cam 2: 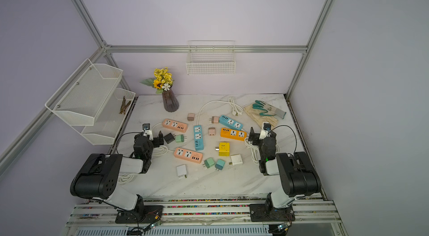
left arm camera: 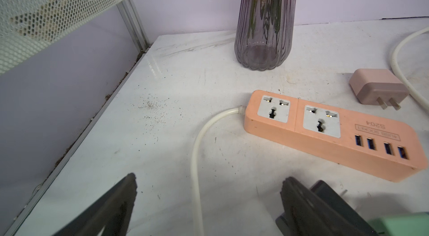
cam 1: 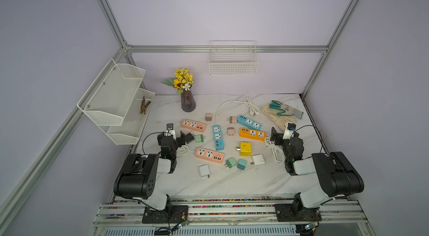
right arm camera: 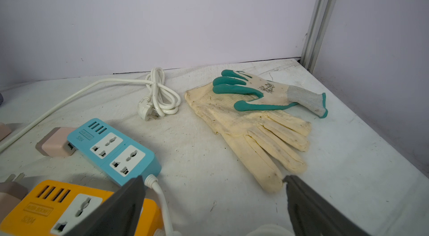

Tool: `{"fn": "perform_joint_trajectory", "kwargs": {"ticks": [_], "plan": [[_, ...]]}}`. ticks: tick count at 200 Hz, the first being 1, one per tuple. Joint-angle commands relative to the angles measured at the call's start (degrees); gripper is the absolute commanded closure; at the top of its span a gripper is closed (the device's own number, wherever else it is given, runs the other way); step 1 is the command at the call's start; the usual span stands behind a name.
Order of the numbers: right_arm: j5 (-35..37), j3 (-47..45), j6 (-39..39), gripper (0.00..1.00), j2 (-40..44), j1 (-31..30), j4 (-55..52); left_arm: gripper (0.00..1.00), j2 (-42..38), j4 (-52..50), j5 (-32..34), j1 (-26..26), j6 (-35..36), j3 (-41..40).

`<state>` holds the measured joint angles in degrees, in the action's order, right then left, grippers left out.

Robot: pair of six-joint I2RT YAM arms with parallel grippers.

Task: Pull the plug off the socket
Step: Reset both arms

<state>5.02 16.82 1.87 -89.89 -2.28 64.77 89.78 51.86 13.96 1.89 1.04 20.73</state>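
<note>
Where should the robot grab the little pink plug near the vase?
Probably its boxy body, pinched across the two flat sides from above. The pink plug lies flat on the table, and its thin prongs poke out toward the robot.

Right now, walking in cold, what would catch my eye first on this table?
Probably the bright clutter mid-table: an orange plastic power strip, a long blue power strip, and a yellow cube socket with metal prongs sticking out of its side. A ribbed smoky glass vase of yellow flowers stands by the back wall. The black-and-white left arm and right arm flank the near edge.
</note>
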Motion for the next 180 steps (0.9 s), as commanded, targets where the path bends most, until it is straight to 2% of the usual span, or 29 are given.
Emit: {"fn": "perform_joint_trajectory", "kwargs": {"ticks": [1,180], "plan": [[-0.5,0.0,0.0,0.01,-0.3,0.2,2.3,0.00,0.0,2.2,1.1,-0.3,-1.0,0.8],[-1.1,0.0,-0.4,0.01,-0.4,0.1,2.3,0.00,0.0,2.4,1.1,-0.4,-1.0,0.9]]}}
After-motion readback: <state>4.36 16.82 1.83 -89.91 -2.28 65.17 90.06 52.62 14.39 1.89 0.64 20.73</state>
